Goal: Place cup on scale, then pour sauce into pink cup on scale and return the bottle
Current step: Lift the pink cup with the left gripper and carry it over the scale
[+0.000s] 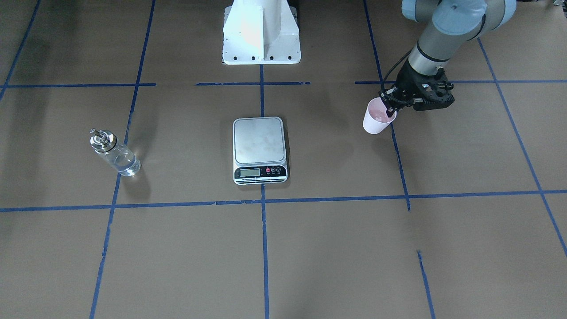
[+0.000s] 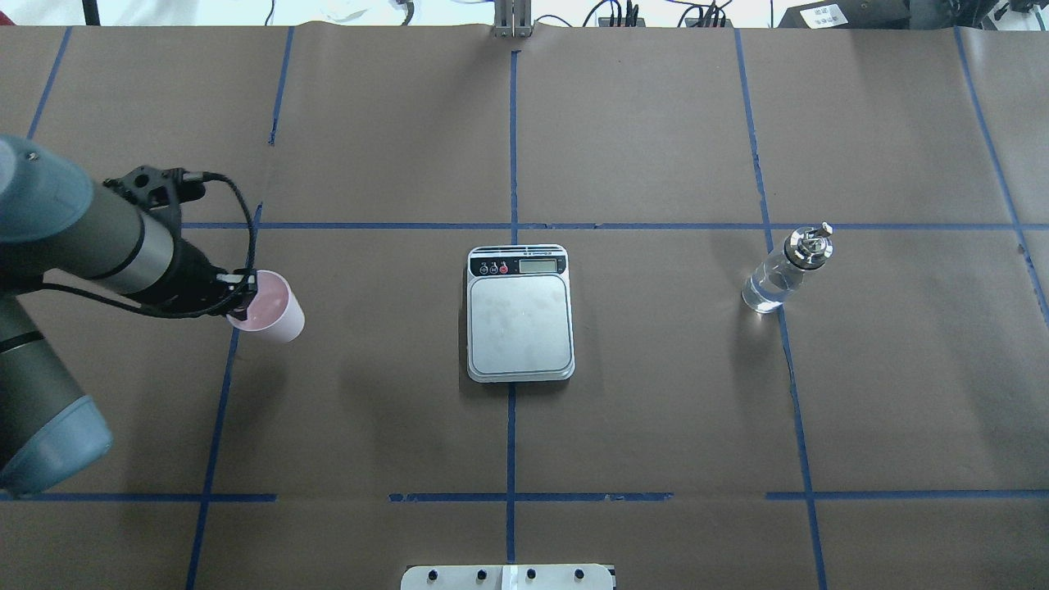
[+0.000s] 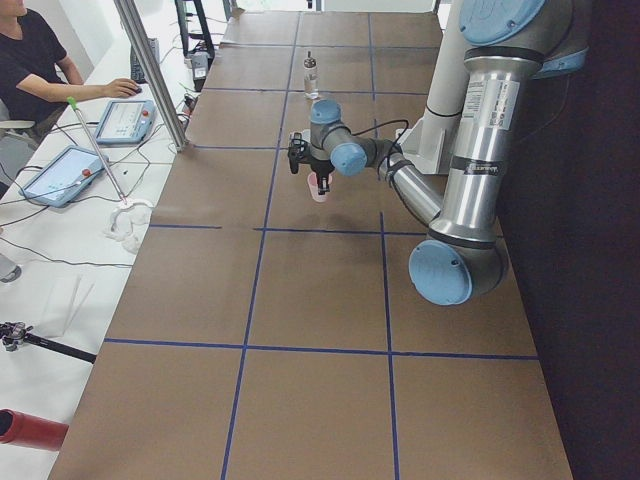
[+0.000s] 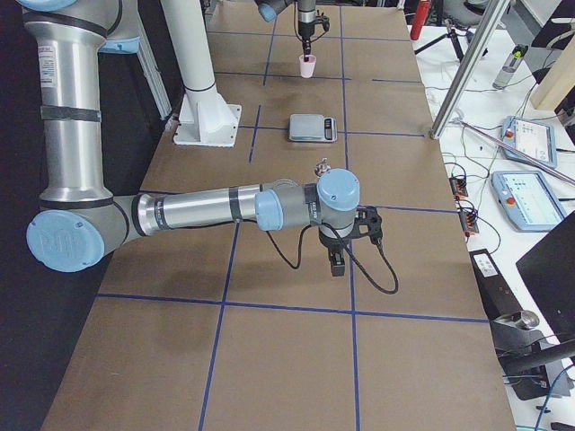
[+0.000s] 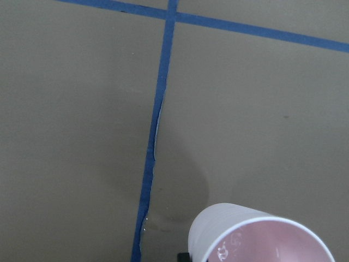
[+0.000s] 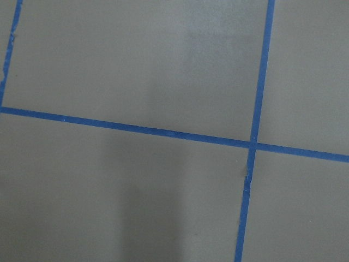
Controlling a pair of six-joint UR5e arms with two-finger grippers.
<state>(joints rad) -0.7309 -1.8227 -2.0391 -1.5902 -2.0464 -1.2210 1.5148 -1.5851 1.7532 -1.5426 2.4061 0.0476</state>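
A: State of the left gripper [image 1: 391, 110]?

B: Clamped on the cup [image 1: 374, 124] at its rim, one finger inside, one outside. The cup hangs upright, some way above the table [image 1: 310, 248], well apart from the scale [image 1: 259, 139] on the robot's left side. The rim grip leaves the base free for setting down.

A: And the bottle [image 1: 116, 155]?

B: Standing alone beyond the scale, with the sauce [image 1: 125, 165] inside. The right gripper [image 4: 335, 260] shows only in the side view, so its jaws can't be judged.
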